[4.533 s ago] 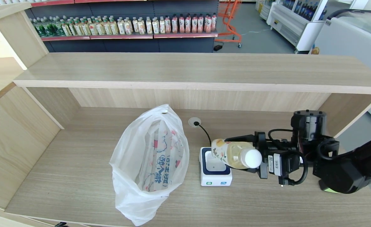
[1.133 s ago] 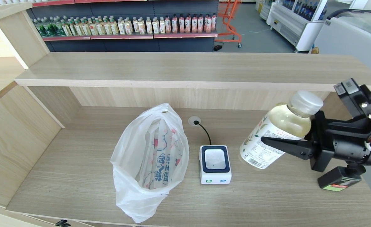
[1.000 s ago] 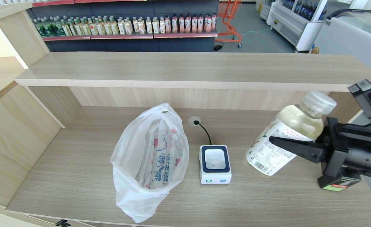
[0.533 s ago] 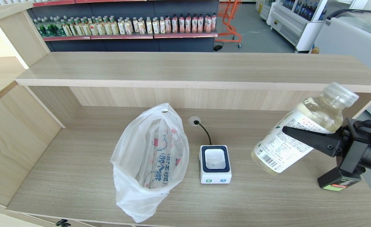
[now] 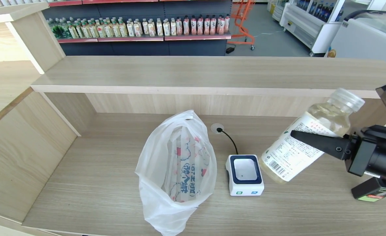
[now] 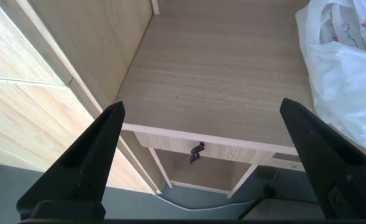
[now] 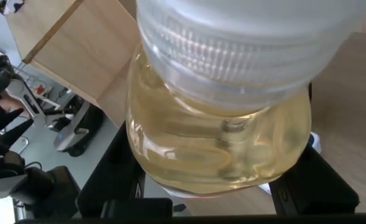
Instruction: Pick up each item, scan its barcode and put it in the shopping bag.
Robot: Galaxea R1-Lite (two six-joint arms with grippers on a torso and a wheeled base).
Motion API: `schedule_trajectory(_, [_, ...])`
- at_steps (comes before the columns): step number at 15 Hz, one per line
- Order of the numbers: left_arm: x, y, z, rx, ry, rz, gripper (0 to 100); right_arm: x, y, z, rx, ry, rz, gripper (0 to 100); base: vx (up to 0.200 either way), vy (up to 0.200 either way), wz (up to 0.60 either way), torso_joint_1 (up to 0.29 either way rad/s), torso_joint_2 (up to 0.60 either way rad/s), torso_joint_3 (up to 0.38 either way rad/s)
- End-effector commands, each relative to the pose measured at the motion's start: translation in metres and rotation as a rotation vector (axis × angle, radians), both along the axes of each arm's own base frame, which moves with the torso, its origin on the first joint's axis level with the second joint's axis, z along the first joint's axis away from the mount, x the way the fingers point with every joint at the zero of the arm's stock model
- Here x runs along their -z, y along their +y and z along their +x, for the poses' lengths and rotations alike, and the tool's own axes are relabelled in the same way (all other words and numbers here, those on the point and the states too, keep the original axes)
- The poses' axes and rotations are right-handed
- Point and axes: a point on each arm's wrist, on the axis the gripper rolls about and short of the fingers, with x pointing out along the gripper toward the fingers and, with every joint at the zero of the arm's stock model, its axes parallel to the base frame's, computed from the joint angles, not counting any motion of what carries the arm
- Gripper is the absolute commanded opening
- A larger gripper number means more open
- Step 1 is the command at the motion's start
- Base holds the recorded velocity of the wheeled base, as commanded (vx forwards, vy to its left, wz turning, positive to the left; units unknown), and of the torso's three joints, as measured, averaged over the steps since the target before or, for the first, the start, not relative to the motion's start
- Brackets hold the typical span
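Right pincer (image 5: pixel 307 139) clenched on a clear plastic bottle of pale yellow drink (image 5: pixel 288 154), held in the air just right of the white, blue-framed scanner (image 5: pixel 245 173).

The step in hand looks like the bagging, with the scan already done. To do it well, carry the bottle straight on to the white plastic shopping bag (image 5: pixel 150 183) and let it go inside. The right arm comes in level from the right, with the bottle tilted, cap up and away. The left pincer (image 6: pixel 201 109) hangs released above the wooden bench's (image 5: pixel 91 196) near-left edge.
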Motion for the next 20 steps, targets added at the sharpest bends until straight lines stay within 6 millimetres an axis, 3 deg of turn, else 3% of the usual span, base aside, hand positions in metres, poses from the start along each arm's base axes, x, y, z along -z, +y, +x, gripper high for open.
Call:
schedule_trajectory(1, [0.0, 0.0, 0.0, 0.001, 0.0, 0.0, 100, 0.009, 0.003, 0.008, -0.002, 0.049, -0.01, 0, 0.0, 0.2, 0.0, 0.007, 0.01, -0.002])
schedule_trajectory(8, [0.0, 0.0, 0.0, 0.001, 0.0, 0.0, 100, 0.044, 0.019, 0.046, 0.046, 0.17, -0.053, 0, 0.0, 0.0, 0.0, 0.0, 0.0, 0.0])
schedule_trajectory(14, [0.0, 0.0, 0.0, 0.001, 0.0, 0.0, 100, 0.081, 0.073, 0.076, 0.044, 0.1, -0.075, 0, 0.0, 0.0, 0.0, 0.0, 0.0, 0.0])
schedule_trajectory(20, [0.0, 0.0, 0.0, 0.001, 0.0, 0.0, 100, 0.119, 0.112, 0.096, -0.028, 0.082, -0.106, 0, 0.0, 0.0, 0.0, 0.0, 0.0, 0.0])
